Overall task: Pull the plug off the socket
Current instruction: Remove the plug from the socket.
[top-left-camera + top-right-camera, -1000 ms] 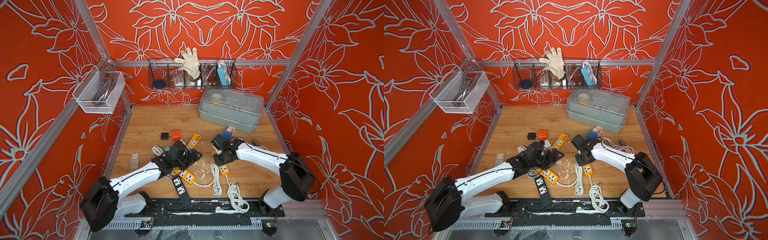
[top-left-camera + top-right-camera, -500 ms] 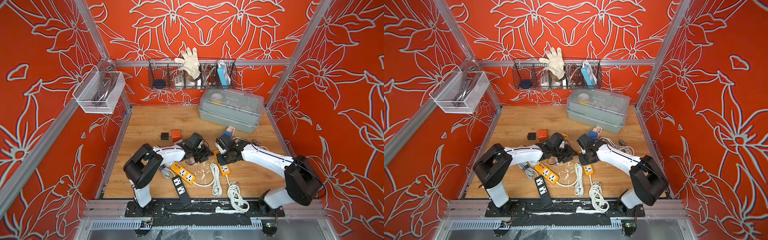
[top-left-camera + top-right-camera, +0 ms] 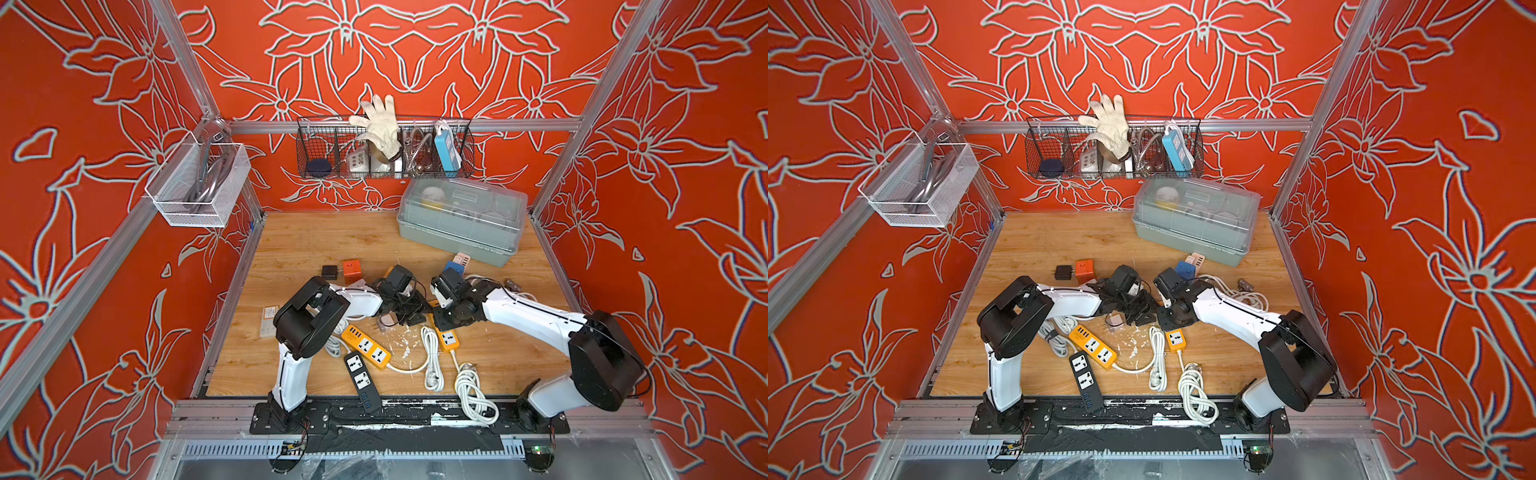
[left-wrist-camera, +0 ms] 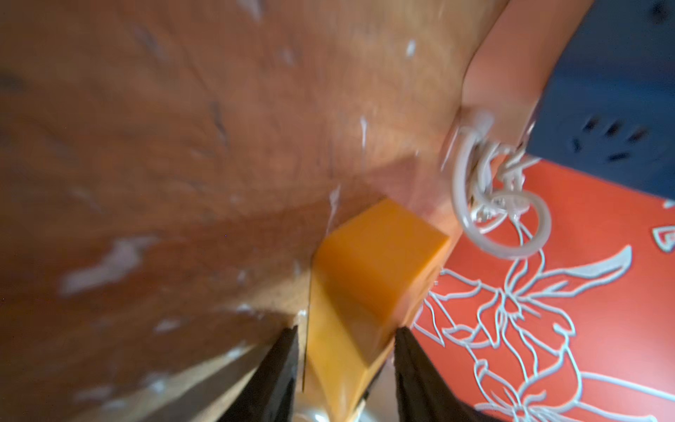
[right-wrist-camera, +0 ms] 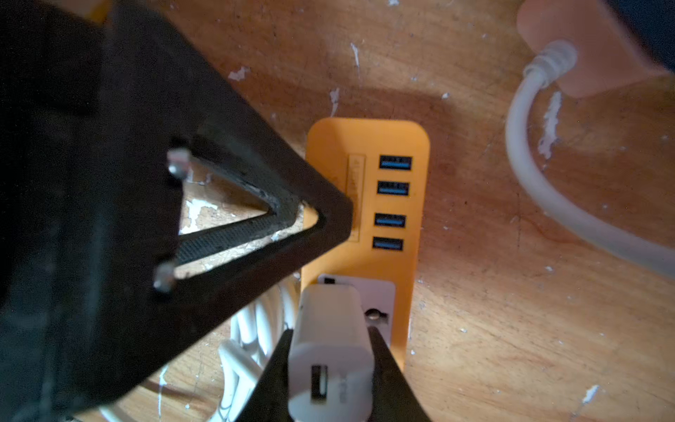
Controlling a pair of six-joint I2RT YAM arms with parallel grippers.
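Wooden table [image 3: 332, 237] was scuffed, with white flecks scattered mid-front. Grey lidded box [image 3: 461, 237] was set at back right. Black adapter [image 3: 330, 272] and orange cube [image 3: 351, 266] were placed just beside each other. Orange socket strip [image 5: 328, 146] was laid flat on the wood. Second orange strip [image 3: 365, 347], black strip [image 3: 362, 380], third orange strip [image 3: 448, 338] and white cable coils [image 3: 473, 390] were spread toward the front. Small card [image 3: 269, 322] was seen near the left edge.

The white charger plug [image 5: 330, 350] seems seated in the orange socket strip [image 5: 328, 146] beside 4 USB ports [image 5: 393, 189].
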